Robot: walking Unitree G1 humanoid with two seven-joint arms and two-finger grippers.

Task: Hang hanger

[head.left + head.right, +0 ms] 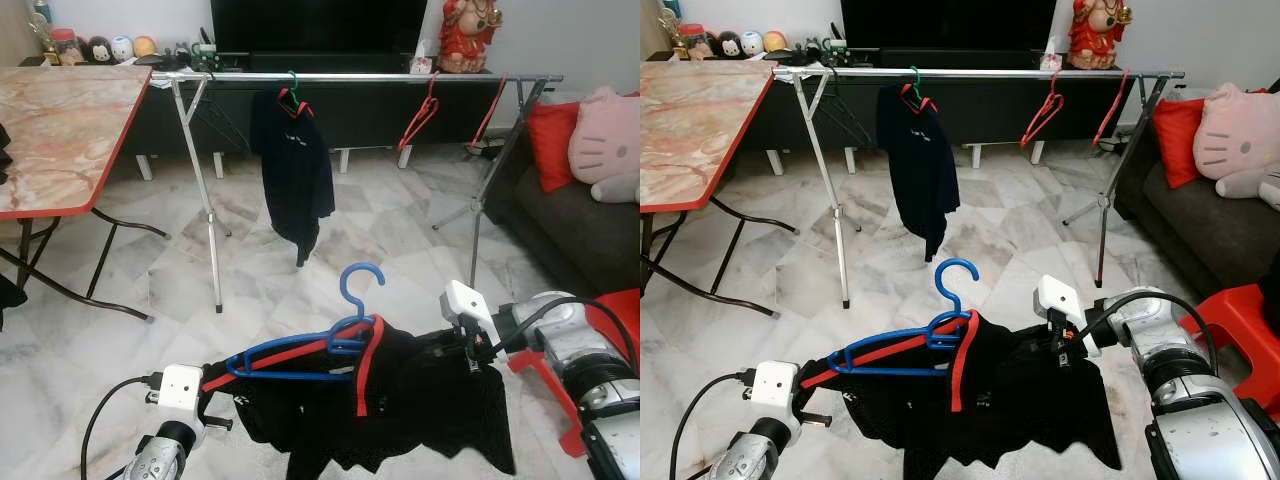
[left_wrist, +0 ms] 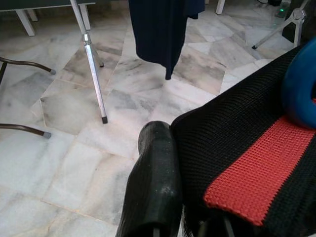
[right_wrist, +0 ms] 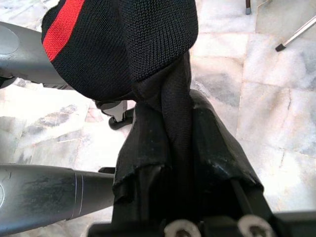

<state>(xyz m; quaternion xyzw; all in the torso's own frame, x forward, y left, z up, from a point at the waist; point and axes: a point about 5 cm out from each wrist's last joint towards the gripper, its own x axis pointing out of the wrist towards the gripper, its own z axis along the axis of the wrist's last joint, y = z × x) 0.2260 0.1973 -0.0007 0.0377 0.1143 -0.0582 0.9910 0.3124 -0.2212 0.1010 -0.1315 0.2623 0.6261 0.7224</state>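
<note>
Now, by parts:
Blue hanger [image 1: 300,355]: it is held low in front of the robot, between the two arms, its hook [image 1: 358,283] pointing up; it is well short of the rail.
Black shirt [image 1: 420,400]: a black knit shirt with red trim is draped on the blue hanger and sags below it.
Left gripper [image 2: 182,217]: it is at the shirt's left shoulder end; one black finger [image 2: 153,187] lies bare beside the cloth and the rest is under the fabric, so I cannot tell how the claw stands.
Right gripper [image 3: 180,163]: its two fingers are pressed together on a bunched fold of the black shirt at the right shoulder end.
Clothes rail [image 1: 350,76]: a silver bar on metal legs stands across the room beyond the hanger.
Dark shirt [image 1: 295,170]: it hangs from the rail on a green-hooked hanger.
Red hangers [image 1: 420,115]: two bare ones hang farther right on the rail.
Table [image 1: 60,130]: a marble-patterned top with a red edge stands to the left.
Sofa [image 1: 580,220]: a dark sofa with a red cushion and a pink plush toy sits to the right.
Floor [image 1: 130,350]: pale marble tiles.
</note>
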